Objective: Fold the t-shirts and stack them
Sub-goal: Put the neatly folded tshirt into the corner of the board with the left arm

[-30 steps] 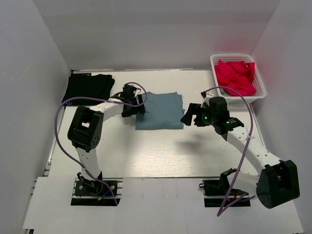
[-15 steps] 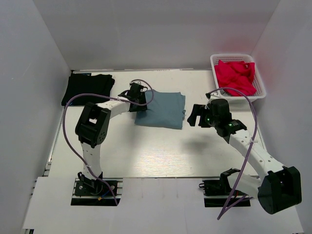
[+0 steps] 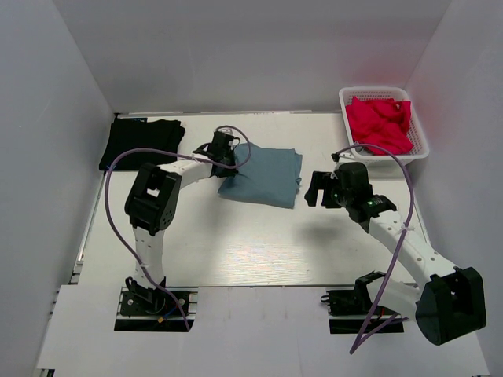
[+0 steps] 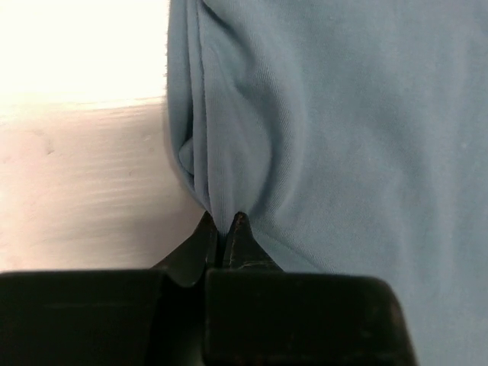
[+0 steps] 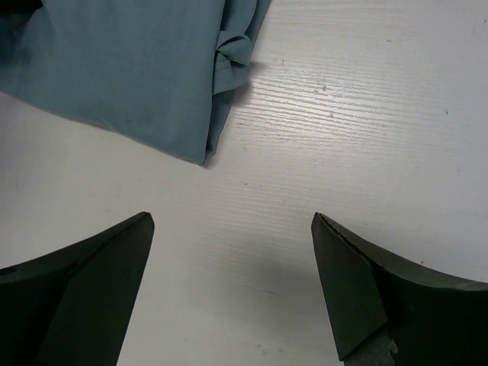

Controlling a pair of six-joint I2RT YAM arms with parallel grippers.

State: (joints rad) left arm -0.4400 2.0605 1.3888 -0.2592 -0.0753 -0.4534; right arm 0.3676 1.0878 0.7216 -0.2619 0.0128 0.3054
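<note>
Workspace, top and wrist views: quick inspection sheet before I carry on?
Surface: white wood-grain table, no spills seen.
Job's things: blue-grey t-shirt folded mid-table; black t-shirt at far left, apart.
Clutter: white basket holding red cloth, far right.
Grippers: left gripper fingers shut on blue-grey t-shirt's edge; right gripper open over bare table beside it.
Cables: purple cables loop off both arms.
Surroundings: white walls on three sides.
</note>
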